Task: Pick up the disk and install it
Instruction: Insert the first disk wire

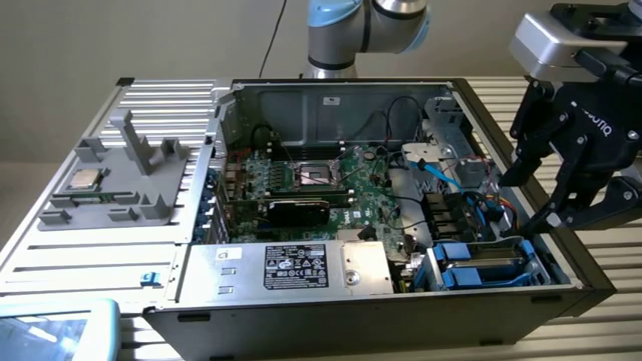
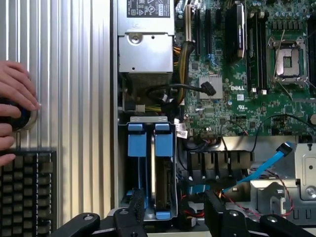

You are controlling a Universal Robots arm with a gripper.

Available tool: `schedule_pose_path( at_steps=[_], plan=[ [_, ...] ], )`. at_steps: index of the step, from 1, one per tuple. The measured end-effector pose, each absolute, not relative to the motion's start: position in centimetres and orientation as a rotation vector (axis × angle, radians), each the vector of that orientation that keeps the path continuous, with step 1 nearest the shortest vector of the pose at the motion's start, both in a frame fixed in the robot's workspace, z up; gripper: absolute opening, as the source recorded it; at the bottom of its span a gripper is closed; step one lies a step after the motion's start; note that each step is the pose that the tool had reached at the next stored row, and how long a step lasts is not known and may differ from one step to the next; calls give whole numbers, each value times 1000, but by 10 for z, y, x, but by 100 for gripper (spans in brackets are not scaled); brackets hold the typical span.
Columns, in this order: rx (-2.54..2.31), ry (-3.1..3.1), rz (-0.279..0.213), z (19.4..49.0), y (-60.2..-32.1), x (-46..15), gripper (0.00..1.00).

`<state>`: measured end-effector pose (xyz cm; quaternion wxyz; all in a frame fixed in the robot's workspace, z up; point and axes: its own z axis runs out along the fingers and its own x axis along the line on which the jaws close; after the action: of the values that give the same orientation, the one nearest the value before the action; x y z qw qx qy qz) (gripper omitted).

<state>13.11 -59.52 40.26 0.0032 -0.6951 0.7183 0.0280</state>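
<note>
The disk (image 1: 482, 262), a silver-grey drive in a bright blue carrier, sits on edge in the drive bay at the near corner of the open computer case (image 1: 201, 180), on the exterior view's right. The wrist view looks down on the disk (image 2: 159, 177), with its blue tabs towards the power supply. My gripper (image 1: 531, 197) hangs just above the case's side wall, above and slightly beyond the bay. Its black fingers (image 2: 133, 215) stand wide apart over the bay end, and the gripper (image 2: 175, 219) is open with nothing between them.
A silver power supply (image 1: 291, 267) with a black label lies beside the bay. The motherboard (image 1: 331, 180), cables and a blue data cable (image 1: 441, 177) fill the case. A grey fixture (image 1: 110, 188) holds a CPU chip (image 1: 83, 180). A person's hand (image 2: 15, 108) and a keyboard (image 2: 24, 192) lie outside the case.
</note>
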Motion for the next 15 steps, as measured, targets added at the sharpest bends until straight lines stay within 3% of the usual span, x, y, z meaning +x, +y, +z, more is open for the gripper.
schedule_pose_path(
  at_steps=[15],
  plan=[
    [-2144, 2256, 116, 399, -593, 156, 60]
  ],
)
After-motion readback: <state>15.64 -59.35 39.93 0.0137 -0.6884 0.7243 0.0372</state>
